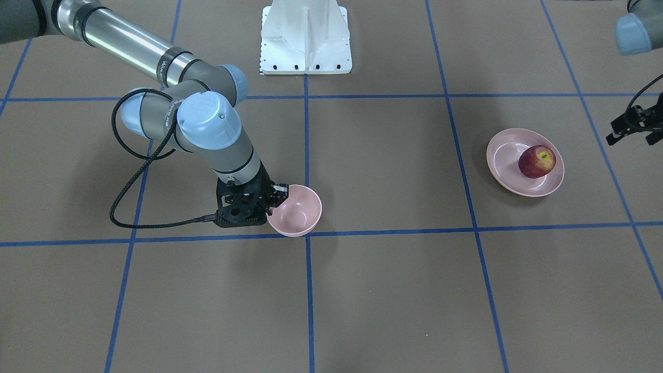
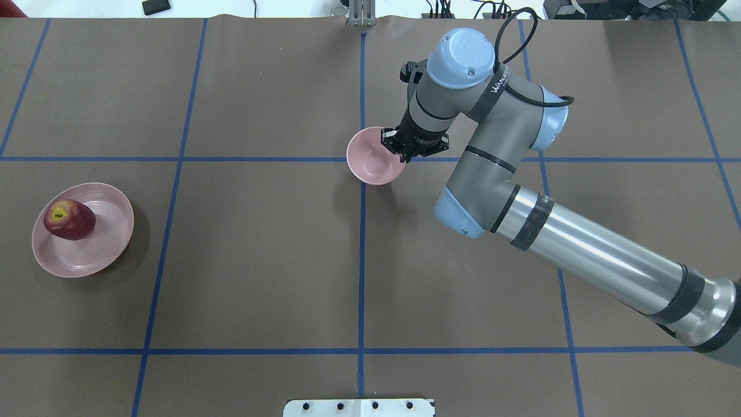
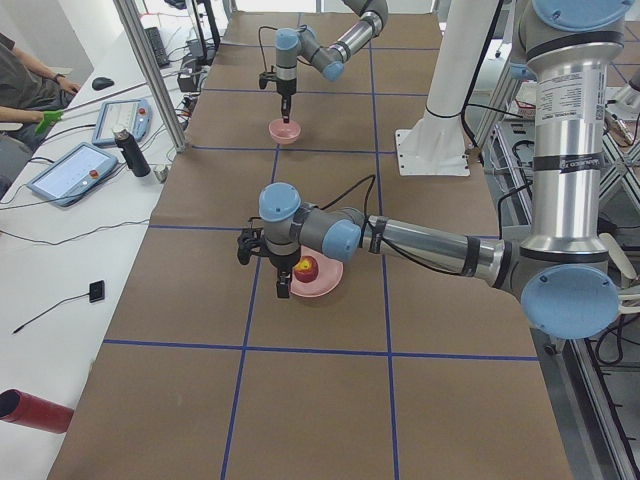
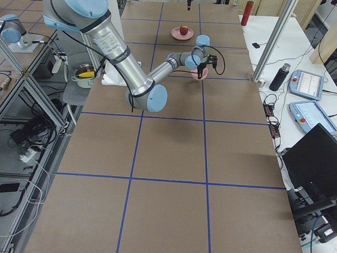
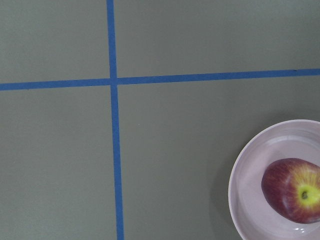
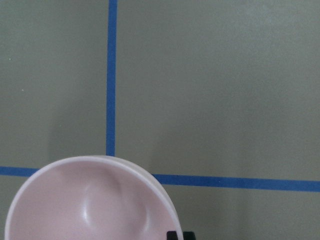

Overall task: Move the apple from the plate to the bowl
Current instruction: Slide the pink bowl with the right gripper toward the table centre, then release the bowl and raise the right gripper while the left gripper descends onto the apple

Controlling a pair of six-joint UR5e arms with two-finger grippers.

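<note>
Pincer on the left arm (image 3: 283,287) hung off at the far left, just beside the plate (image 2: 98,255) but not touching it, pointing down at the tabletop (image 2: 260,260). It was wide open. It showed at the edge of the front view and clearly in the left view. Its wrist cam just caught the plate in the bottom right corner.

Next over, the plate sat flat on the tabletop with the apple (image 2: 69,219) on it, so not in the bowl. The apple was off-centre, up by the far-left bit of the rim in the overhead view, with the yellow-green stem patch facing up.

Then came a long stretch of brown tabletop. The bowl (image 2: 370,159) was around the middle, right on a crossing of the blue tape lines (image 2: 362,260) and well apart from the plate.

On the bowl's right side, the right pincer (image 2: 395,146) was clamped on the rim. One fingertip showed just outside the rim in its wrist cam. Couldn't tell if the bowl was lifted or resting. The right arm (image 2: 579,249) ran off to the lower right corner.
</note>
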